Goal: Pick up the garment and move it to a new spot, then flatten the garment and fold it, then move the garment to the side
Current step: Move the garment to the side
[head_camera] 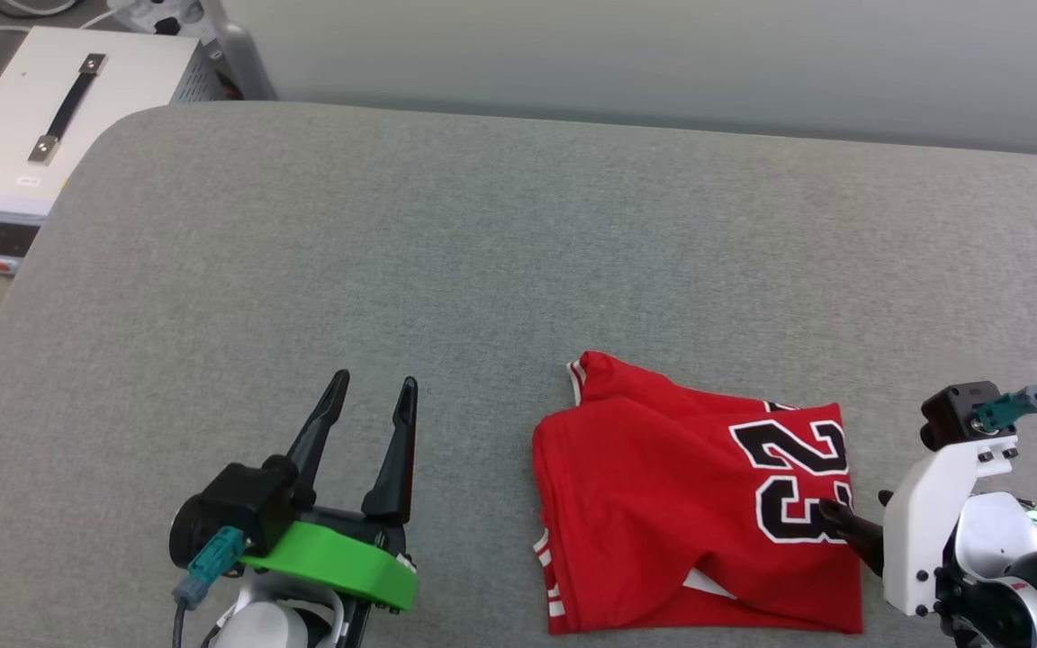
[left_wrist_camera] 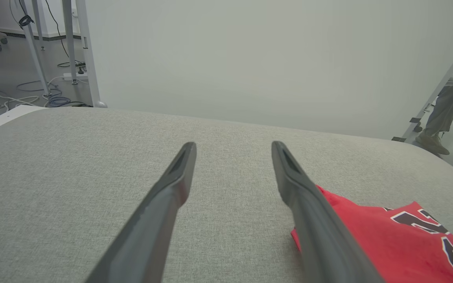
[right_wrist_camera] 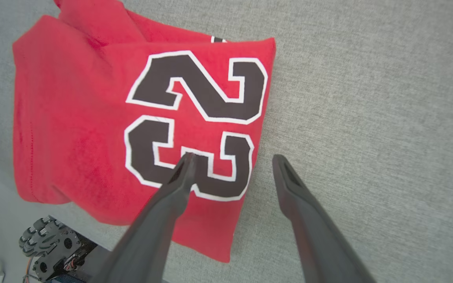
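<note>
Loosely folded, the garment (head_camera: 662, 486) lay near the bench's (head_camera: 482, 225) front edge, right of centre. The right claw (right_wrist_camera: 234, 157) gaped astride its right edge, and the left claw (head_camera: 374, 382) stood open, well apart. Pinching all layers should preserve the fold.

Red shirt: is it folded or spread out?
Folded: the red shirt lies as a compact, layered rectangle on the grey surface, with no sleeves spread out.

The garment (head_camera: 689, 504) lies on the table (head_camera: 482, 252), near my edge and right of centre. My left gripper (head_camera: 374, 387) sits to its left, apart from it; my right gripper (right_wrist_camera: 234, 158) straddles its right edge, one finger over the garment and one over bare table. A box (head_camera: 32, 117) stands off the table's far left corner.
</note>
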Available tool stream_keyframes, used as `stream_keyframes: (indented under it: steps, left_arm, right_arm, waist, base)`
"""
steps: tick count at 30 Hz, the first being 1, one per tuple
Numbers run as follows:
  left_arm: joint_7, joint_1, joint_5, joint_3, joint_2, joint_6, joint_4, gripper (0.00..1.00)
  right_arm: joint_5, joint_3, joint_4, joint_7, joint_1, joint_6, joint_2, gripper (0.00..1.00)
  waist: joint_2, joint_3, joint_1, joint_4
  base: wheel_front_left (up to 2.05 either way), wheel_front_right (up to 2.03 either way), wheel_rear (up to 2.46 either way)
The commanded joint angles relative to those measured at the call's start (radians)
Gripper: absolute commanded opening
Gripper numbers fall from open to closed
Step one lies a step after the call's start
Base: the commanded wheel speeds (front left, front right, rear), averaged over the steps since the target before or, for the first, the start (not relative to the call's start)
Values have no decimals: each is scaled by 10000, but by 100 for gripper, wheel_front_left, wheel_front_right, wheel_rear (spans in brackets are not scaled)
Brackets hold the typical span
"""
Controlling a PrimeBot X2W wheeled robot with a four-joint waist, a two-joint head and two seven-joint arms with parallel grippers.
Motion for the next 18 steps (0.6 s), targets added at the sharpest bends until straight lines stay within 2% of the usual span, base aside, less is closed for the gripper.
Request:
stream_keyframes:
  steps: [1,5,12,17,18]
  left_arm:
    - [-57,-249,-11,-16,12,-27,20,100]
    - [-57,-373,17,-117,-36,-27,22,100]
    - [-57,-563,3,-188,-91,-27,36,100]
    - [-57,-684,-1,-156,-114,-27,39,100]
    - [-57,-702,2,-150,-118,-27,43,100]
  right_arm:
    - [-198,-39,-4,261,-159,-7,137,100]
    - [-751,-279,240,846,-323,-7,508,100]
    - [-1164,-377,902,699,-450,-7,857,100]
    - [-1168,-48,1493,659,-402,-7,1082,100]
    - [-1133,17,1589,681,-388,-7,1100,94]
  waist:
    - [0,189,0,226]
    - [0,481,0,547]
    - [0,833,0,865]
    - [0,971,0,972]
    - [0,981,0,980]
  base:
    - [0,0,0]
    - [0,0,0]
    - [0,0,0]
    - [0,0,0]
    - [0,0,0]
